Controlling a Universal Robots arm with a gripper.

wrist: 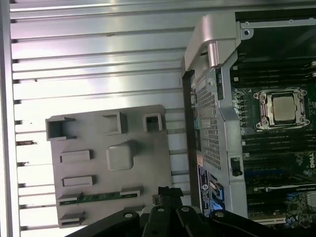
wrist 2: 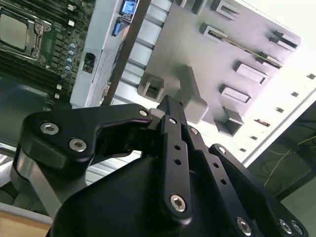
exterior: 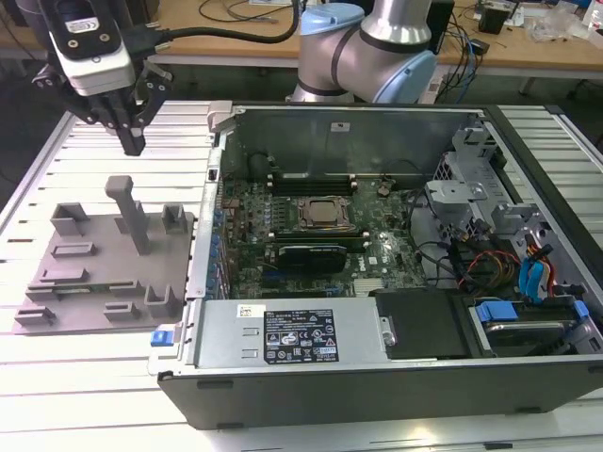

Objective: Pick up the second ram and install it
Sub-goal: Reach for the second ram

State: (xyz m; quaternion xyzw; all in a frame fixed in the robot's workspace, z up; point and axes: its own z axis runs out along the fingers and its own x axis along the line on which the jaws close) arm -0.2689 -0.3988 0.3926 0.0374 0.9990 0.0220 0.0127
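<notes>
Open air surrounds the claw (exterior: 132,141) above the tray (exterior: 104,270). A tall post (exterior: 127,212) rises close beneath it, among lower holders (exterior: 172,218). The ram (wrist: 98,197) lies low in the tray, clear from above. The case wall (exterior: 201,259) bounds the tray on the exterior view's right.

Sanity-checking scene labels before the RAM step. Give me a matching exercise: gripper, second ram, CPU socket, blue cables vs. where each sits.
1. gripper
2. second ram
3. CPU socket
4. blue cables

A. on the motherboard, inside the case
B. lying in a slot of the grey tray
C. in the air above the grey tray
D. case end at the exterior view's right

Pairs: 1-C, 2-B, 3-A, 4-D
</notes>
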